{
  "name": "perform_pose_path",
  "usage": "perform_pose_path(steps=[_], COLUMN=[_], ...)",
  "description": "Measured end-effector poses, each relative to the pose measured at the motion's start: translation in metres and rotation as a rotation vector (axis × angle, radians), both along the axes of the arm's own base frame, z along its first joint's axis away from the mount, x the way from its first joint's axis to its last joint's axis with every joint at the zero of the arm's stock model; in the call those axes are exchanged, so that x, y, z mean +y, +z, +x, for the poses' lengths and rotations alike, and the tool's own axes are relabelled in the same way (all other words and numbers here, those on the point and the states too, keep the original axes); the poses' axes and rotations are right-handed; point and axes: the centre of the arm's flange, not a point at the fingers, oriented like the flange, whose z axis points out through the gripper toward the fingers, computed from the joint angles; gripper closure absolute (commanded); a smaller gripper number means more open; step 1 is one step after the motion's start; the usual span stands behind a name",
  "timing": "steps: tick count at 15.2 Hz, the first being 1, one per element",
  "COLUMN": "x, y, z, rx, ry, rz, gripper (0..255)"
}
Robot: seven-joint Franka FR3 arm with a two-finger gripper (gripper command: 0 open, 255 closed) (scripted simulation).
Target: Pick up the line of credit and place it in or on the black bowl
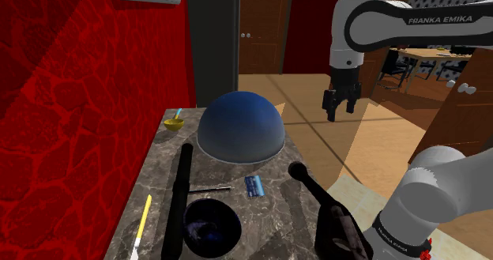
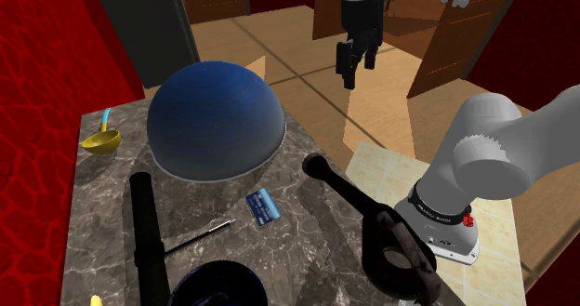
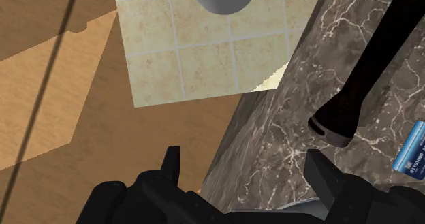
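Toward the shoulder view's left, at the table [image 1: 154, 171]'s front edge: the black bowl [image 1: 212, 227], upright. Just right of it and a little further back, not touching it: the blue card [image 1: 253, 186], flat on the marble before a big blue dome [image 1: 240, 124]. Right again, a long black tool [image 1: 324, 211]. Beyond that, high over the floor and well apart from the card: the hand [image 1: 340, 107], fingers wide, holding nothing.

Probably light, stiff, thin and slick, lying flush with the stone. Best pinched across the short width from straight above.

In the wrist view alone: white print on the card's end, beside the tool's round tip. In the shoulder view, the bowl whole; in the second exterior view, cut by the lower edge.
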Motion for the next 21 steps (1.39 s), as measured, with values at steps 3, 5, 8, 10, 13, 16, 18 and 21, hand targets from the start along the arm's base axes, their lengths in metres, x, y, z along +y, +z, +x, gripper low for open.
perform_pose_path(steps=[3, 5, 8, 10, 13, 16, 18, 21], x=[0.011, 0.027, 0.051, 0.073, 0.099, 0.126, 0.143, 0.172], y=[-0.01, -0.022, -0.042, -0.057, -0.079, -0.104, -0.117, -0.137], z=[0.006, 0.016, 0.028, 0.04, 0.059, 0.072, 0.084, 0.097], rx=[0.017, 0.043, 0.085, 0.113, 0.156, 0.199, 0.227, 0.27], ry=[-0.016, -0.041, -0.083, -0.111, -0.154, -0.197, -0.226, -0.269], rz=[0.011, 0.027, 0.054, 0.072, 0.1, 0.127, 0.145, 0.173], gripper=[0, 0, 0, 0, 0, 0, 0, 0])
